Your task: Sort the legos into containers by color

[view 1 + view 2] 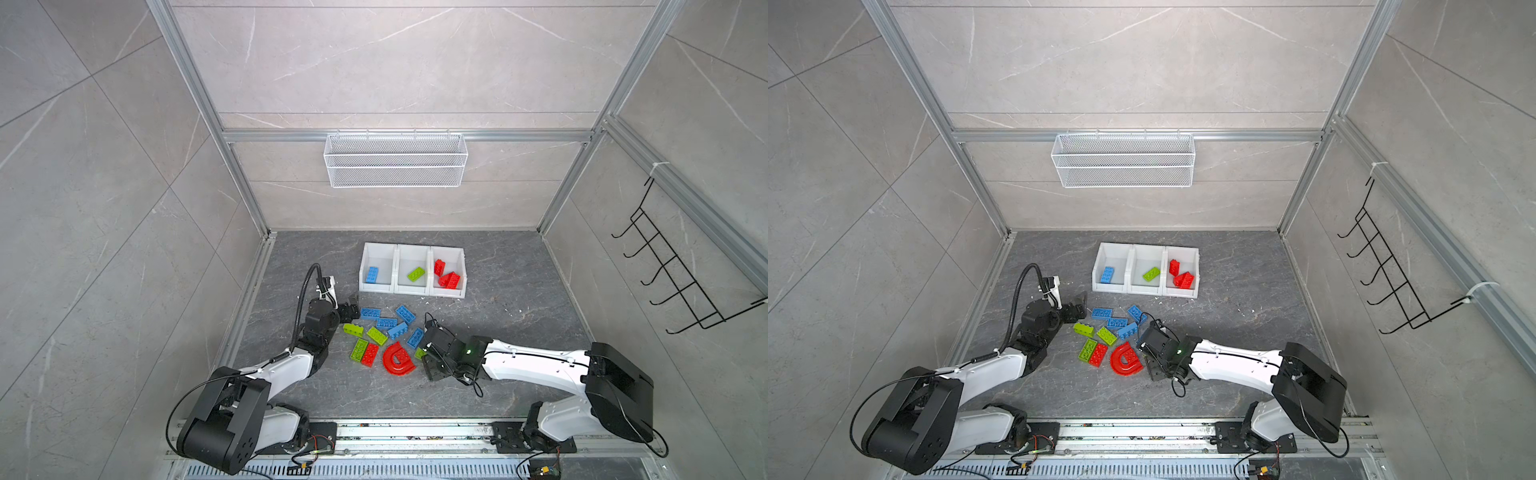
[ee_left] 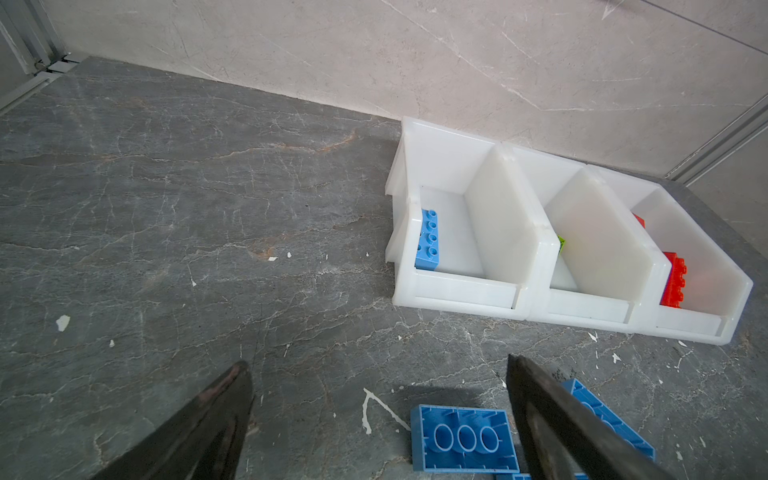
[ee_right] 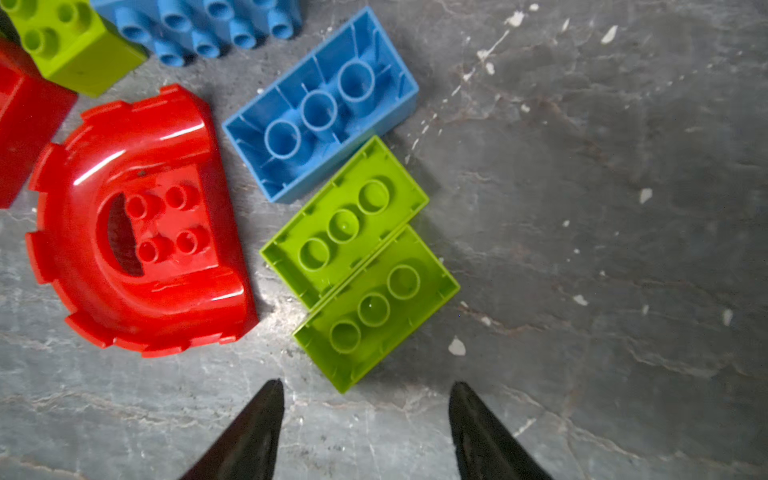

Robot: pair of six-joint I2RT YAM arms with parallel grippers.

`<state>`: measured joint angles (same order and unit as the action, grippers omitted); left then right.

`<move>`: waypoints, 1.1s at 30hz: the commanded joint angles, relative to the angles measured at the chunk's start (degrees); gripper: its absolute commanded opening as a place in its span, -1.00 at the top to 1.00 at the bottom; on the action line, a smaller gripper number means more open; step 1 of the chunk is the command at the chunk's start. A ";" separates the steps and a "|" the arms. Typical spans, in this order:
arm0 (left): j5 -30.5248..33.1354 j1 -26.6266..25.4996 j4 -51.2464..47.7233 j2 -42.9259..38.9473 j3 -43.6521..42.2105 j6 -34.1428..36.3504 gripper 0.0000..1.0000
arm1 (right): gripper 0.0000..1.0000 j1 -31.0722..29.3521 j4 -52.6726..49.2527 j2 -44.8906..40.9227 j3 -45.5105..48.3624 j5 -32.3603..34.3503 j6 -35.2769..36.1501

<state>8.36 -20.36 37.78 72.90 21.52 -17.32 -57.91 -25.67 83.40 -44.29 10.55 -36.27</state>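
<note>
The dark grey table [image 1: 519, 291] has a veined, stone-like surface flecked with white chips. A white wire mesh basket [image 1: 395, 160] hangs on the wall behind it.

Near the table's back edge stand the containers [image 1: 411, 289]: three smooth, slightly translucent white plastic bins joined in a row, with sloping side walls and low fronts. In both top views the left bin holds a single blue brick [image 1: 371, 274], the middle bin a single lime brick [image 1: 416, 274], and the right bin red bricks [image 1: 448, 277].

The left gripper [image 2: 378, 362] has dark tapered fingers spread wide and empty, just beside an upturned blue block [image 2: 463, 440]. The right gripper [image 3: 366, 385] is parted and holds nothing.

The loose legos [image 1: 386, 332] lie between the arms, in front of the bins. Largest is a glossy red arch [image 3: 141, 224], semicircular, with a notched outer rim and a four-stud block inside. Beside it two green bricks [image 3: 376, 309] touch along their long sides, undersides up, each showing three hollow tubes. A red 2x4 [image 1: 369, 354] lies flush against a green 2x4 [image 1: 359, 348].
</note>
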 commanded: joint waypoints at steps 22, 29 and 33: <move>-0.44 -0.27 2.19 0.29 1.22 0.89 -0.94 | -0.37 10.00 -8.59 -11.02 4.82 1.80 0.85; -0.45 -0.28 2.11 0.37 1.26 0.97 -0.94 | -0.38 8.20 -3.91 -12.34 4.34 -2.79 -0.69; -0.12 -0.29 1.95 0.22 1.28 0.97 -0.94 | -0.40 6.25 -1.40 -5.44 2.36 -2.64 -0.74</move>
<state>8.38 -20.36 37.78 73.21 21.52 -17.30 -50.76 -29.47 74.19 -40.29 8.78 -36.32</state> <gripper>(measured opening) 0.970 0.698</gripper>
